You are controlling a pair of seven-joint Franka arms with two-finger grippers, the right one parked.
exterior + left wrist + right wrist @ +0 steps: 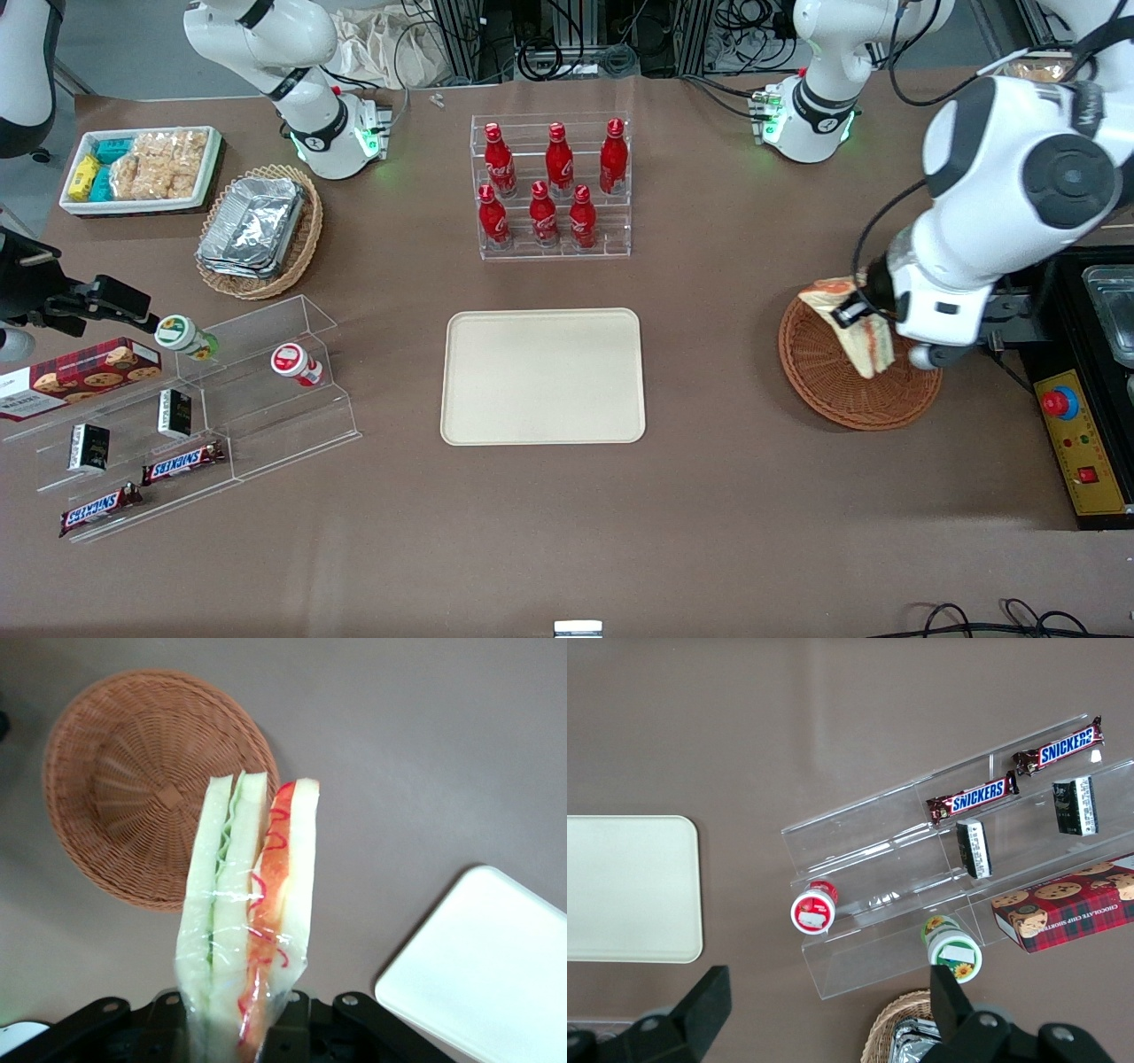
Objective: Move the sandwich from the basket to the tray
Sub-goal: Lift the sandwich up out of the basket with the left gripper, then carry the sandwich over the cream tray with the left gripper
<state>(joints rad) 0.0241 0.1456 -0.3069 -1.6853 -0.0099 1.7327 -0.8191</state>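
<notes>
The tool (864, 321) hangs above the round reddish-brown basket (833, 390) at the working arm's end of the table (709, 496), its fingers closed on the sandwich (855, 330). The sandwich is lifted clear of the weave and tilted; in the left wrist view the sandwich (248, 904) stands out from the fingers (164, 1023) wrapped in clear film, with white bread, green filling on one side and red and orange on the other. That same view shows the basket (133, 797) with nothing lying in it and a corner of the cream tray (496, 974) well apart from it.

The tray (542, 376) lies flat near the middle of the table, bare, with open brown table between it and the basket. Farther from the front camera than the tray stands a clear rack (554, 190) with six red bottles (543, 213) in two rows. Toward the parked arm's end lies a stepped clear shelf (221, 399) carrying two small round tubs (297, 363), Snickers bars (182, 462), small dark packets (89, 446) and a red cookie box (80, 377). Farther from the camera than that shelf sit a tan oval basket with foil trays (257, 226) and a white tray of snack packets (142, 168). At the working arm's edge of the table is a black and yellow control box (1076, 434) with a red button.
</notes>
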